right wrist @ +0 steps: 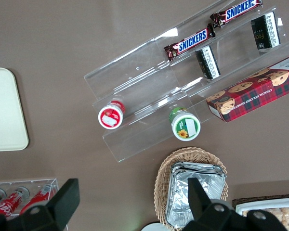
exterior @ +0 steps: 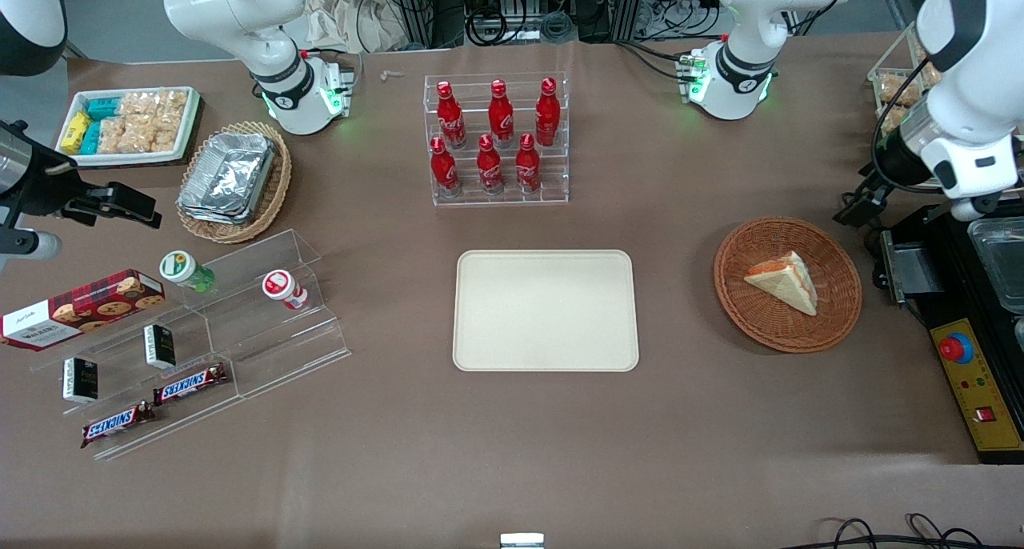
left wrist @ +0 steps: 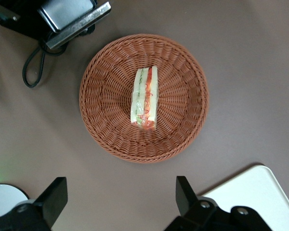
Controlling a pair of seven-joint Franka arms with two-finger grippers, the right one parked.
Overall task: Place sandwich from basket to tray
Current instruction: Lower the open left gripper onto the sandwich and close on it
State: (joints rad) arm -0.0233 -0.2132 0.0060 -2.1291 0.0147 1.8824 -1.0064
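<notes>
The sandwich (exterior: 784, 283) is a white-bread wedge with orange-red and green layers, lying in the round reddish-brown basket (exterior: 788, 341) toward the working arm's end of the table. The wrist view looks down on the sandwich (left wrist: 144, 98), which rests on its side in the middle of the basket (left wrist: 183, 130). My left gripper (left wrist: 120, 197) is open and holds nothing. It hangs well above the table, clear of the basket's rim. In the front view the gripper (exterior: 854, 211) shows beside the basket, toward the table's end. The cream tray (exterior: 546, 309) lies bare at mid-table, and its corner (left wrist: 260, 190) shows.
A black control box (exterior: 984, 389) and a black device with a cable (left wrist: 72, 19) sit close to the basket at the working arm's end. A clear rack of red bottles (exterior: 498, 141) stands farther from the front camera than the tray. Snack shelves (exterior: 200, 333) lie toward the parked arm's end.
</notes>
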